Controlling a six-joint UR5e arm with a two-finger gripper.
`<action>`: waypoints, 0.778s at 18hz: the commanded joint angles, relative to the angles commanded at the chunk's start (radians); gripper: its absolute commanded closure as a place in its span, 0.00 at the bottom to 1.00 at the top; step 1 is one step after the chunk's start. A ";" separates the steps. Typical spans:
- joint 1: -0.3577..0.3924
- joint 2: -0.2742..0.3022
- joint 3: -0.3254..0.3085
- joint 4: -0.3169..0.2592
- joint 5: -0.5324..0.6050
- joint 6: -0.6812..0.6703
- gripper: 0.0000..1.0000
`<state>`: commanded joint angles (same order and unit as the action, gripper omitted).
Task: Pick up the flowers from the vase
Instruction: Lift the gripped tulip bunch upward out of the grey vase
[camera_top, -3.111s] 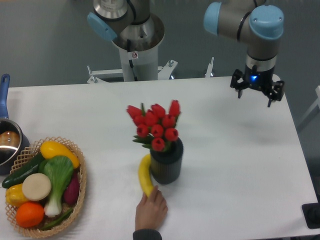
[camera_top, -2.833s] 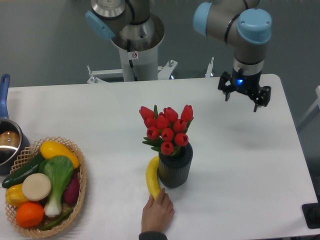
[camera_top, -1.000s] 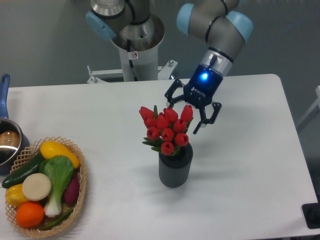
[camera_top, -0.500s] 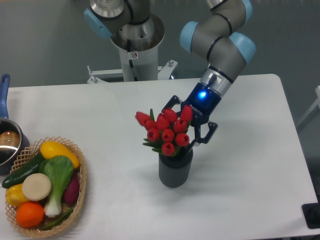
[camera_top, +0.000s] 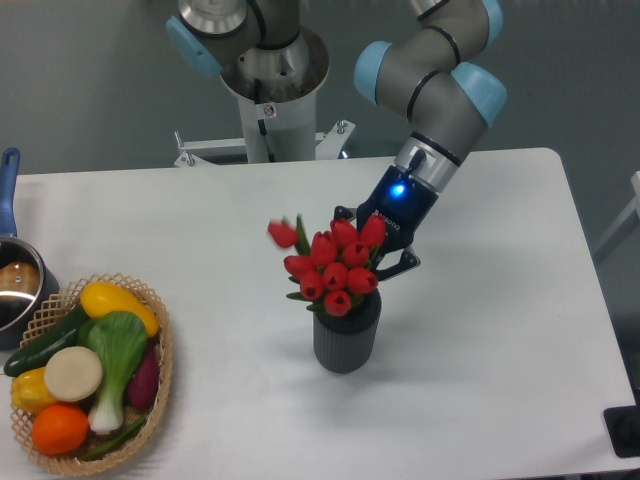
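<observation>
Flowers: red tulip bunch (camera_top: 331, 262), stems seated in the vase, buds leaning slightly left.
Vase: dark ribbed cylinder (camera_top: 345, 338), upright near the centre of the white table (camera_top: 480, 330).
Gripper: two-finger tool (camera_top: 378, 243) pressed into the right side of the bunch; fingers partly hidden by buds, pinching the bunch.
Step in hand: securing the grasp, apparently.
Next move: confirm closure on the stems, then lift straight up so the vase stays put.
Bystanders: vegetable basket (camera_top: 158, 395) and pot (camera_top: 14, 285), far left.
</observation>
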<state>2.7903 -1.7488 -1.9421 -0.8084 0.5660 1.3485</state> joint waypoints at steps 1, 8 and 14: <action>0.005 0.011 0.006 0.000 -0.002 -0.041 1.00; 0.002 0.043 0.098 0.000 -0.011 -0.305 1.00; 0.008 0.045 0.170 0.000 -0.020 -0.512 1.00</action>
<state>2.7980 -1.7043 -1.7718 -0.8084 0.5461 0.8363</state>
